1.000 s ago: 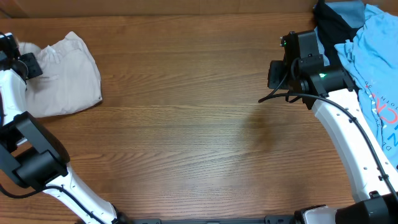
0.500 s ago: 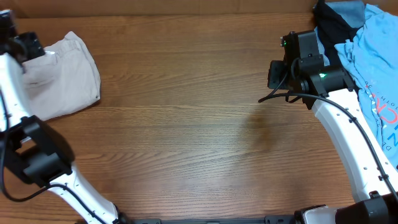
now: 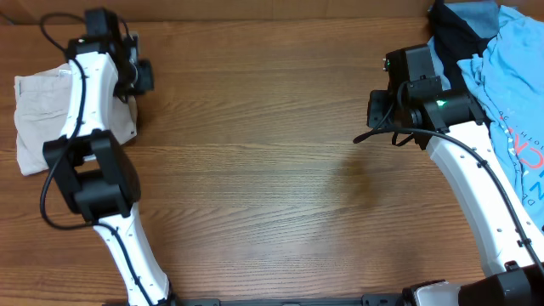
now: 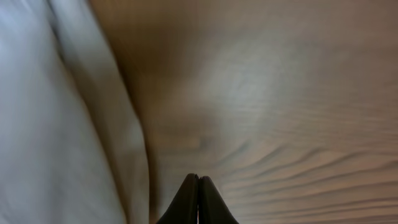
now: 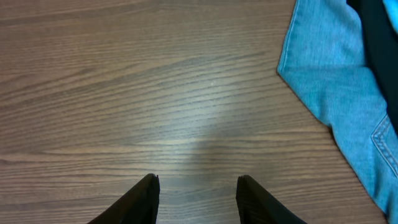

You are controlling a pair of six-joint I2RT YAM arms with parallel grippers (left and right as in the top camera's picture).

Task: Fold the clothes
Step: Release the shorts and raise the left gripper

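Your left gripper (image 4: 198,186) is pinched fully shut with nothing in it. In its wrist view the two tips meet over bare wood, just beside the right edge of the shorts (image 3: 42,119) and not on the cloth. I judge that it's an empty claw and not a grasp, so don't count on it to carry anything. The shorts lie flat as a compact, roughly squared bundle, which looks like a fold largely done. Your left arm (image 3: 85,110) crosses their right side, so from overhead you cannot check the edge beneath it, and that arm is the one thing in the way of smoothing or inspecting them. Well to the right of the shorts, across open table (image 3: 255,170), your right gripper (image 5: 196,199) hangs with its jaws about half apart, empty, over wood. It seems parked there to stay out of the work. Farther right again lies a blue garment (image 5: 329,87) with a dark garment (image 3: 459,25) heaped against it. The blue hem sits near that claw, so it could snag there.
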